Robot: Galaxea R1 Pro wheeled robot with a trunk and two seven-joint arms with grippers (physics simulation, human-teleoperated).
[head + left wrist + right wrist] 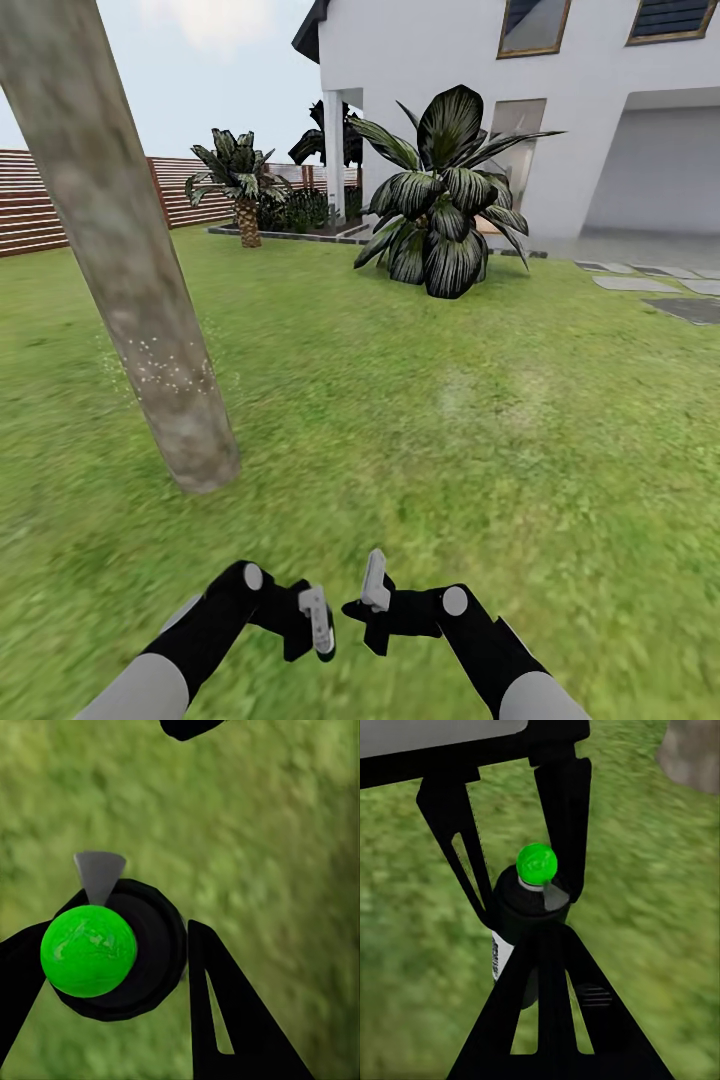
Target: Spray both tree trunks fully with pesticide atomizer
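The pesticide atomizer [90, 952], a black bottle with a bright green round cap and a grey nozzle, sits between the fingers of my left gripper [120, 937], which is shut on it. In the right wrist view the atomizer [529, 892] hangs over the grass in the left gripper [526, 907]. My right gripper [544, 934] has its fingers closed together, their tips a short way from the bottle's body. Both grippers [300, 635] [368, 620] hang low in front of me. One tree trunk [130, 280] stands slanted ahead on the left, with white specks on its lower part.
Grass lawn [480, 420] spreads ahead and right. A big broad-leaved plant [445, 200] and a small palm [240, 190] stand before the white house [600, 120]. A brown slat fence [30, 210] runs at the far left. Paving slabs [660, 290] lie at right.
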